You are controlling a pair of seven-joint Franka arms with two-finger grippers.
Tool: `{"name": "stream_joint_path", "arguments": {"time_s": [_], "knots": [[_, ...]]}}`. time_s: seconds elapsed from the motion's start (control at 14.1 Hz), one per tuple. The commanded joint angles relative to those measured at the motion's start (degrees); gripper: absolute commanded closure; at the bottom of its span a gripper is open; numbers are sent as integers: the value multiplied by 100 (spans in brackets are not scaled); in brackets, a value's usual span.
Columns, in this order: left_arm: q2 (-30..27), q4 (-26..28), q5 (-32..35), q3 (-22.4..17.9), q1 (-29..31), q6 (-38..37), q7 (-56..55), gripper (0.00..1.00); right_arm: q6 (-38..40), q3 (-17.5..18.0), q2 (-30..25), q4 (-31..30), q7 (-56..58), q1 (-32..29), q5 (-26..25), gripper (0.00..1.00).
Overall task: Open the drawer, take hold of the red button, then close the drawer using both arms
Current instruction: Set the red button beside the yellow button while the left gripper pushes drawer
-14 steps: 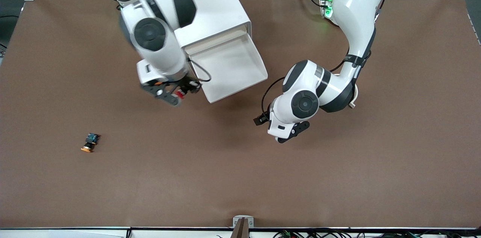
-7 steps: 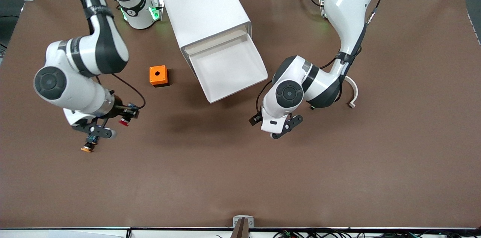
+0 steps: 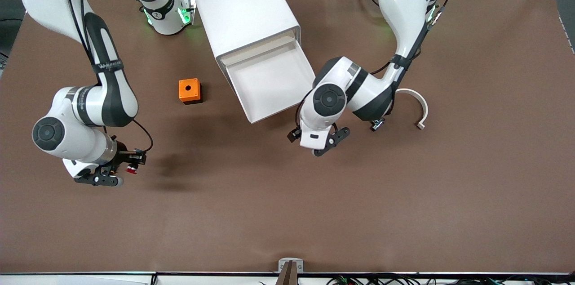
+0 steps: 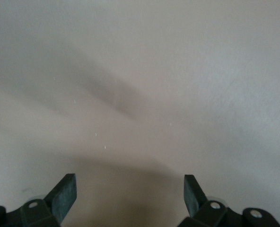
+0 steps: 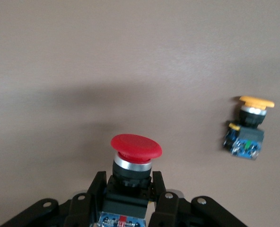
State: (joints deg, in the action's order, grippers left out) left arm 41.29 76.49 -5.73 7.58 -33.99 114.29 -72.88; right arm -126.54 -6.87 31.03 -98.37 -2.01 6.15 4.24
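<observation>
Right pincer (image 3: pixel 117 172), lower left of the front view, is clamped on the button (image 5: pixel 135 163) above the surface (image 3: pixel 287 213). The orange-capped button (image 5: pixel 248 128) is hidden in the front view under that arm. Left pincer (image 3: pixel 324 144), centre frame beside the open drawer (image 3: pixel 274 85), is spread wide and holds nothing.

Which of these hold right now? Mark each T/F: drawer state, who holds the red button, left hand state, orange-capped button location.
1. The drawer is shut. False: it stands pulled out.
2. The right hand grips the red button. True.
3. The left hand is shut on something. False: its fingers are apart with nothing between them.
4. The orange-capped button lies on the table. True.
5. The orange box sits inside the drawer. False: it sits on the table beside it.
</observation>
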Motion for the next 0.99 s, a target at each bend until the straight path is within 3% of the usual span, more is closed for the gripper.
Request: {"name": "stream_joint_path", "arguments": {"time_s": [0.0,0.35,0.92], "knots": [[-121,147,142,-11,-203,-38,-104,0,-195,133,227,81,499,-342,-10,99],[-130,147,133,94,-292,-38,-86,0,-854,133,807,169,606,-395,7,99],[-148,270,98,357,-477,-38,-86,0,-846,133,1019,450,641,-413,-37,99]]}}
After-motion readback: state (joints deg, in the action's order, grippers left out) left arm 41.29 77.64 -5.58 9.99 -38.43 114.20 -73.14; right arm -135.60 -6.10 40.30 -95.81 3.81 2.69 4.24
